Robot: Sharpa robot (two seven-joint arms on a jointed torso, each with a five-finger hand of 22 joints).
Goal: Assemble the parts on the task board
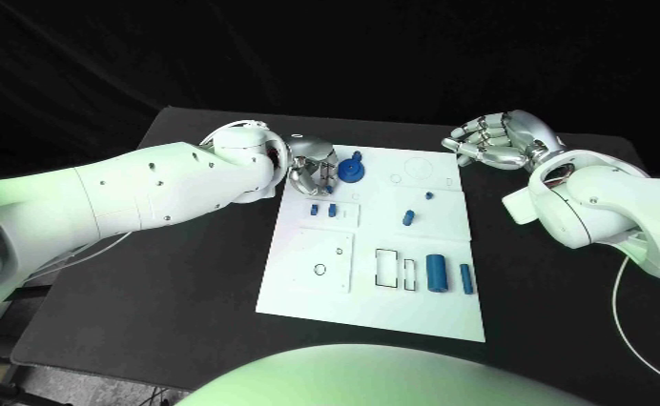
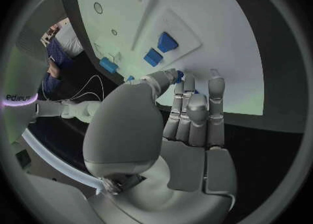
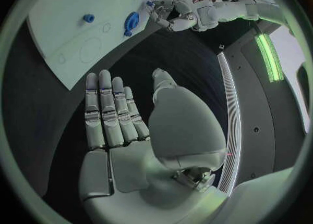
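Your left hand (image 1: pixel 311 163) sits at the far left corner of the white task board (image 1: pixel 317 292), fingertips on a small blue piece beside the round blue part with a knob (image 1: pixel 352 172); a real grip seems likely, but you can't be sure from here. Your right hand (image 1: pixel 497 140) hovers off the board's far right corner, fingers spread, holding nothing. On the board lie two small blue blocks (image 1: pixel 323 208), a small blue peg (image 1: pixel 408 218), and two blue cylinders (image 1: pixel 438 273) beside outlined slots.

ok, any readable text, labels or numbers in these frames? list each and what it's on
None legible.
Task board: black outlines only (rectangles, circles), no words or numbers.
Blue parts: no markings visible.
Left hand and right hand: no visible lettering.
Left wrist view: a small pale mark at the circle's rim may be lettering, too small and cut off to read.
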